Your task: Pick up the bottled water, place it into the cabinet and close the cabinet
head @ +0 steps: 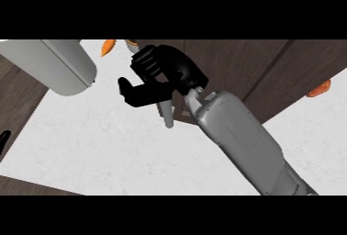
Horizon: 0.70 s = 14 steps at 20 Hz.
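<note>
My right hand [161,73] is raised in front of the dark brown cabinet door [237,64], its grey forearm running up from the lower right. Its fingers are curled, with the thumb sticking out to the left. A silver door handle [166,114] pokes out just below the hand. The handle's upper end is hidden behind the hand, so I cannot tell whether the hand holds it. No water bottle can be made out. A black sliver of my left hand [3,140] shows at the left edge.
A large rounded grey body [61,64] fills the upper left corner. The white marbled counter [108,151] spreads below. Orange items lie at the top [107,47] and at the right edge [318,89]. Dark wood borders the counter at the left.
</note>
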Each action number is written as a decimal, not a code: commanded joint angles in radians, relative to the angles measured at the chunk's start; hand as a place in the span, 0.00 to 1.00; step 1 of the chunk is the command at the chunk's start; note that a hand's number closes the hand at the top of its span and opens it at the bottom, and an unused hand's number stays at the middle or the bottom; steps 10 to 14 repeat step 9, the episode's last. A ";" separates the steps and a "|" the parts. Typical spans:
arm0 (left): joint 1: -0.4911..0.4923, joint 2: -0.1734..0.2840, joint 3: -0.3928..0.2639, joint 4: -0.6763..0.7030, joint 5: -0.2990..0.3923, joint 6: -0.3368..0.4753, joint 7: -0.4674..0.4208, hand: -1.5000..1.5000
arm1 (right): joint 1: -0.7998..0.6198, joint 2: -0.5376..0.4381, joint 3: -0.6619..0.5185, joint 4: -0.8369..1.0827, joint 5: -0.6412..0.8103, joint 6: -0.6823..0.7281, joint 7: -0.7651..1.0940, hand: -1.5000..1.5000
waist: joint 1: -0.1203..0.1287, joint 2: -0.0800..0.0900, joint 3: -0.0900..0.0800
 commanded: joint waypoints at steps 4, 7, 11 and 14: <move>0.041 0.001 0.024 -0.012 0.026 -0.016 -0.003 0.00 | -0.121 -0.001 -0.124 0.170 -0.051 -0.198 -0.085 0.00 | 0.003 0.014 -0.002; 0.027 -0.008 0.010 -0.006 0.014 -0.014 -0.001 0.00 | -0.128 -0.001 -0.114 0.189 -0.081 -0.206 -0.114 0.00 | -0.012 0.025 -0.003; 0.008 -0.001 0.017 -0.002 0.013 -0.008 0.007 0.00 | -0.157 -0.001 -0.087 0.207 -0.099 -0.217 -0.119 0.00 | -0.027 0.024 -0.003; 0.008 -0.001 0.017 -0.002 0.013 -0.008 0.007 0.00 | -0.157 -0.001 -0.087 0.207 -0.099 -0.217 -0.119 0.00 | -0.027 0.024 -0.003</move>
